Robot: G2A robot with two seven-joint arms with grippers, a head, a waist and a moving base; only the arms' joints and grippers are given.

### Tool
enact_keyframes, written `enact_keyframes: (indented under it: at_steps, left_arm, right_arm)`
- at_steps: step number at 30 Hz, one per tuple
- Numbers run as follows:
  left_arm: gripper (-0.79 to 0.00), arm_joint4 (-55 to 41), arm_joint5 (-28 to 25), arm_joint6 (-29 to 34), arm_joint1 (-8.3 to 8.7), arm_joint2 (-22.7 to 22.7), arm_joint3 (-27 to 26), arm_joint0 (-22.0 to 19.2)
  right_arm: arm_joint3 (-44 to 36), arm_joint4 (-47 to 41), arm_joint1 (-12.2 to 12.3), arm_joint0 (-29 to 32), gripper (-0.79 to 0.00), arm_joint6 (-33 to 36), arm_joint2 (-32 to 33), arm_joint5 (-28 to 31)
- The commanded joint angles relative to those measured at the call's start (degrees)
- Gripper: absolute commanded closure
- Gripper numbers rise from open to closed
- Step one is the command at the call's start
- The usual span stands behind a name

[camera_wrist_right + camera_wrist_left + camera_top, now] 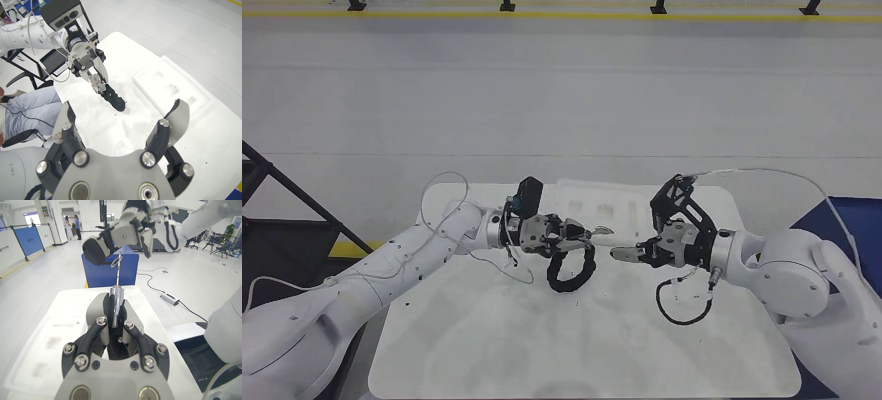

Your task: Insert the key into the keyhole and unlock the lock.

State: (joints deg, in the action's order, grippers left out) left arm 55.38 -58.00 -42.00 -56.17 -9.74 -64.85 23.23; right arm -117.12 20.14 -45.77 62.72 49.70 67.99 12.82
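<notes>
My left gripper (pixel 115 298) is shut on the lock (pixel 117 302), a chrome cylinder held above the middle of the white table (pixel 582 340). The lock's black cable (pixel 572 272) hangs in a loop below that gripper (pixel 577 237). A thin key (pixel 118 272) with a wire ring (pixel 115 262) sticks out of the cylinder's end towards the right arm. My right gripper (pixel 121 251) is open just beyond the key's head, its dark pads (pixel 94 251) spread to either side and holding nothing. In the right wrist view, the right gripper (pixel 122 111) faces the lock (pixel 95 81) end on.
A white foam tray (pixel 612 205) with rectangular recesses lies at the table's far side behind both grippers. A blue cabinet (pixel 111 272) stands past the table's edge on the right arm's side. Bare tabletop lies in front of the arms.
</notes>
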Motion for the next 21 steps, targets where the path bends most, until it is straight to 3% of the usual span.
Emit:
enact_keyframes:
  at_steps: [1, 7, 12, 15, 19, 20, 21]
  left_arm:
    - [0.000, 0.9, 0.0, -2.4, -0.02, 0.0, 0.0, -0.1]
    - [0.000, 2.1, 0.0, -4.3, -0.21, -1.2, -1.1, -0.2]
    - [0.000, 2.2, 0.0, -4.3, -0.58, -2.2, -2.2, 0.0]
    - [0.000, 2.1, 0.0, -4.3, -0.84, -2.6, -2.5, 0.2]
    - [0.000, 1.8, 0.0, -4.3, -1.12, -2.7, -2.7, 0.4]
    - [0.000, 1.7, 0.0, -4.3, -1.17, -2.7, -2.7, 0.4]
    - [0.000, 1.7, 0.0, -4.3, -1.22, -2.6, -2.8, 0.4]
  right_arm:
    - [0.2, 1.3, 0.0, 1.1, -0.785, -1.3, -0.3, 3.9]
    - [1.1, 6.0, -0.6, 1.3, -0.785, -6.4, -3.2, 10.9]
    - [2.6, 8.8, -1.4, 0.5, -0.779, -9.7, -6.0, 12.2]
    - [3.3, 9.7, -1.9, -0.1, -0.699, -10.7, -7.5, 12.1]
    - [4.1, 9.9, -2.4, -0.6, -0.499, -11.5, -8.5, 11.8]
    - [4.3, 9.8, -2.5, -0.6, -0.403, -11.6, -8.7, 11.9]
    - [4.5, 9.8, -2.6, -0.7, -0.360, -11.6, -8.9, 11.9]
